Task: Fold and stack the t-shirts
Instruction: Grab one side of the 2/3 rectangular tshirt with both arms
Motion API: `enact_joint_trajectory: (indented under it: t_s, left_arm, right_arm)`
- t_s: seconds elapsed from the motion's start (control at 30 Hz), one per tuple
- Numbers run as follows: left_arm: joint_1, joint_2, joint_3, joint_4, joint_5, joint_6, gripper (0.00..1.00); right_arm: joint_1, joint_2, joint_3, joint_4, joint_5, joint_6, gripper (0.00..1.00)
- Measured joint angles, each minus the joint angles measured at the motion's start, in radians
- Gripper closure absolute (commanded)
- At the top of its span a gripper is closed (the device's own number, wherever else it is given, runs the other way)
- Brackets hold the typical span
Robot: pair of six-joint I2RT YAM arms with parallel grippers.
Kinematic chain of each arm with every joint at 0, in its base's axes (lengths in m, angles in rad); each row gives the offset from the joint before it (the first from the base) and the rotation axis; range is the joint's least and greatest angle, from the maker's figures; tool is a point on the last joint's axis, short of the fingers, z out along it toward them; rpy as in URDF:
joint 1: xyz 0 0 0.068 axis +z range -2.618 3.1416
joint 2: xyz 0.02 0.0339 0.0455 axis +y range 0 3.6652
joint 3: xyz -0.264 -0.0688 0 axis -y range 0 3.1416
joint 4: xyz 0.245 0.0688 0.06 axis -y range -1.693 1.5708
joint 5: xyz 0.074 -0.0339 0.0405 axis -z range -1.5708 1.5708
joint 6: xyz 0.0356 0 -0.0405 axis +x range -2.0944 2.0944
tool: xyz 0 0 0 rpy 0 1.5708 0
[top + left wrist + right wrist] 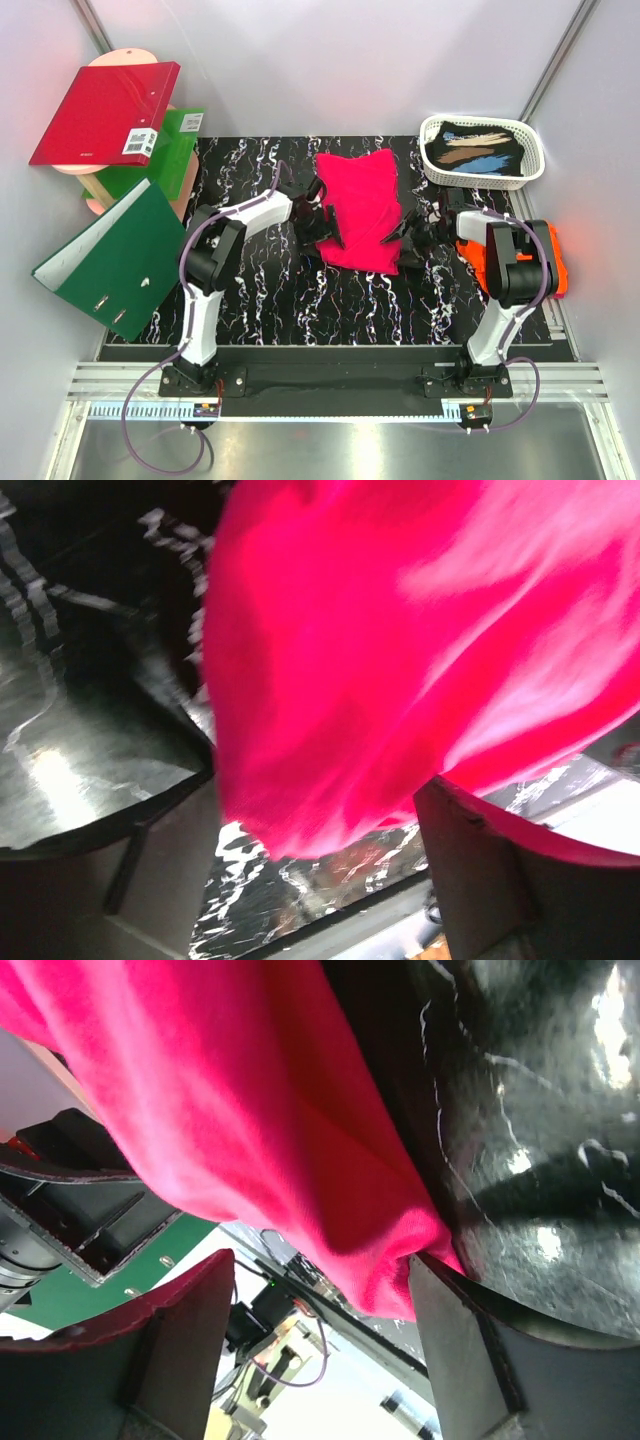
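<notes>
The magenta-pink t-shirt (358, 208) lies partly folded in the middle of the black marbled mat (300, 300). My left gripper (322, 222) is at its left edge, and my right gripper (405, 238) is at its lower right edge. In the left wrist view the jaws (320, 880) stand wide apart and the pink cloth (400, 650) hangs over the gap. In the right wrist view the gripper (320, 1360) is open and the pink cloth (250, 1110) touches the right finger (470, 1350). The orange t-shirt (553, 262) lies at the right, partly hidden by the right arm.
A red ring binder (105, 112) and a green binder (165, 155) stand at the back left. Another green binder (115, 258) lies open at the mat's left edge. A white basket (482, 150) with dark patterned cloth sits at the back right.
</notes>
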Motion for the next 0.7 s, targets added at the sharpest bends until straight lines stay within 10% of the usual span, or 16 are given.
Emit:
enact_joint_trajectory:
  t_s: [0.07, 0.2, 0.47, 0.53, 0.7]
  left_arm:
    - [0.000, 0.014, 0.012, 0.008, 0.012, -0.010, 0.51]
    - [0.000, 0.037, 0.011, 0.021, 0.026, -0.022, 0.93]
    - [0.000, 0.043, 0.009, 0.021, 0.046, -0.035, 1.00]
    - [0.000, 0.040, -0.001, 0.021, 0.052, -0.037, 1.00]
    - [-0.001, 0.018, -0.047, 0.018, 0.065, -0.032, 0.40]
  right_arm:
    - [0.000, 0.019, 0.012, -0.005, -0.012, 0.001, 0.39]
    - [0.000, 0.072, 0.092, -0.085, -0.021, -0.016, 0.99]
    - [0.000, 0.200, 0.314, -0.375, 0.007, -0.153, 1.00]
    - [0.000, 0.201, 0.324, -0.431, 0.024, -0.189, 0.81]
    - [0.000, 0.169, 0.263, -0.490, 0.077, -0.256, 0.17]
